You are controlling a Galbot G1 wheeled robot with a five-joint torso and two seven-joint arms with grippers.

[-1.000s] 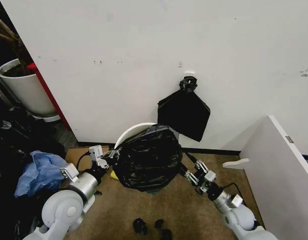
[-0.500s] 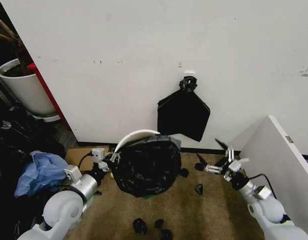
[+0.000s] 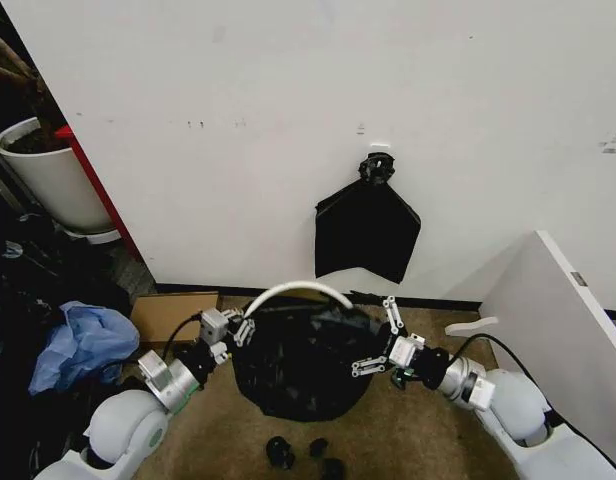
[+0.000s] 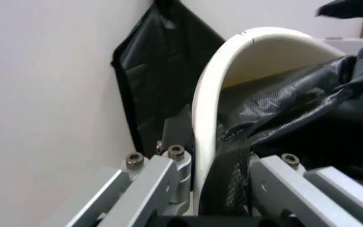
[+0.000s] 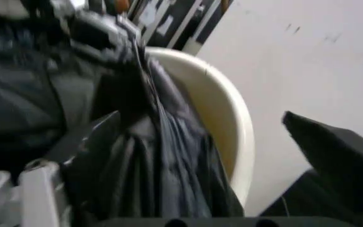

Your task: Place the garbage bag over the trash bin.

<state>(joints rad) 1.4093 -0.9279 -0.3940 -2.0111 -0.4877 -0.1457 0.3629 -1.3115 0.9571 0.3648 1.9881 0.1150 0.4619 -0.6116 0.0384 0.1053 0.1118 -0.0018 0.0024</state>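
a plain white wall (image 3: 318,110) fills the far side of the room, scuffed here and there, with a dark baseboard where it meets the brown carpet floor (image 3: 408,440). a flat matte-black bundle (image 3: 368,228) hangs from a hook on the wall, and a white panel (image 3: 563,340) slants in at the right edge. at the left stand a white planter pot (image 3: 50,178) with soil, a red strip beside it, a flat piece of cardboard (image 3: 173,310) on the floor by the baseboard and a crumpled blue cloth (image 3: 80,342) in dark clutter.
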